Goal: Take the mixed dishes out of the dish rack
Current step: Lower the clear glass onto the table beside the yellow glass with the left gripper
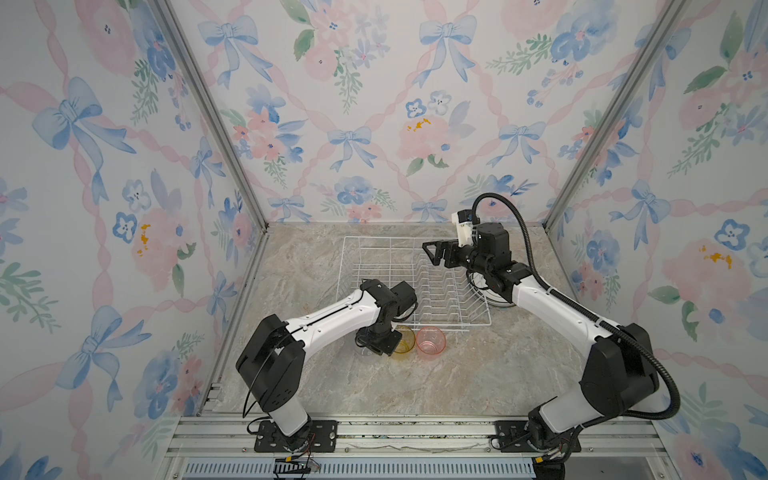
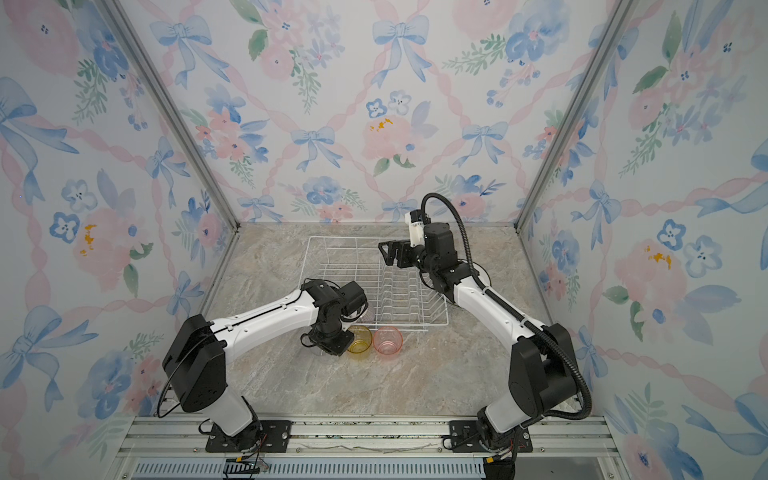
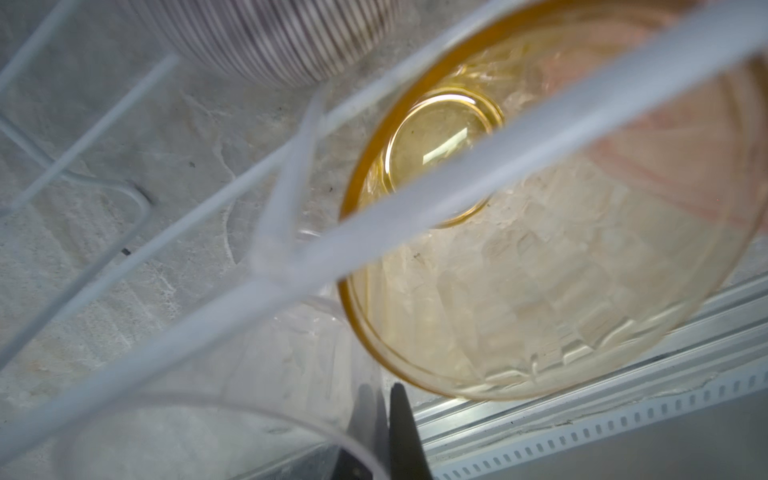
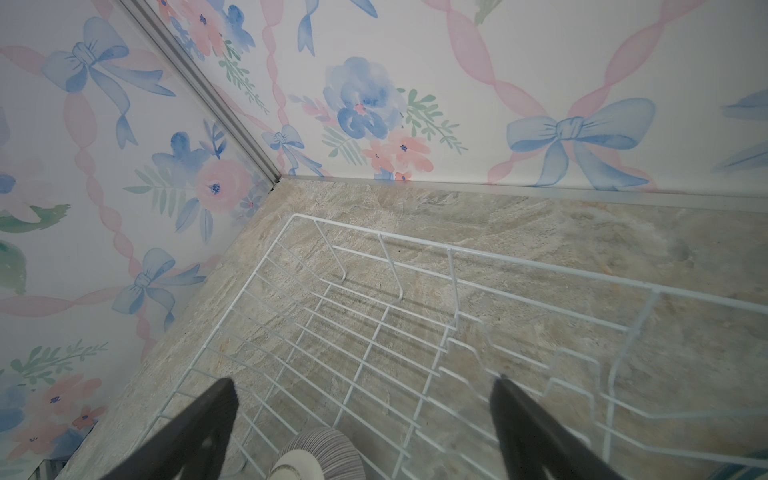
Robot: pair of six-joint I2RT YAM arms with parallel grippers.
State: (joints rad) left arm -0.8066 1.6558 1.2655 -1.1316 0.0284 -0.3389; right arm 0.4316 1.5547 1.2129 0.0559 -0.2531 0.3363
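Pinching the rim of a clear plastic tumbler (image 3: 291,365), the left gripper (image 3: 380,399) is clamped on it, low over the marbled stone-look table (image 1: 415,386). It sits just beside a yellow translucent tumbler (image 1: 404,338) and a pink translucent tumbler (image 1: 431,340), outside the white wire dish rack (image 1: 386,266). This looks like the set-down step, so the next move is to let go and lift clear. The right gripper (image 4: 365,380) hangs with jaws wide apart above the rack, where a small purple-striped bowl (image 4: 322,451) waits to be lifted.

A marbled tabletop (image 1: 415,386) enclosed by floral bow-patterned walls (image 1: 374,104), aluminium rails (image 1: 415,436) in front.
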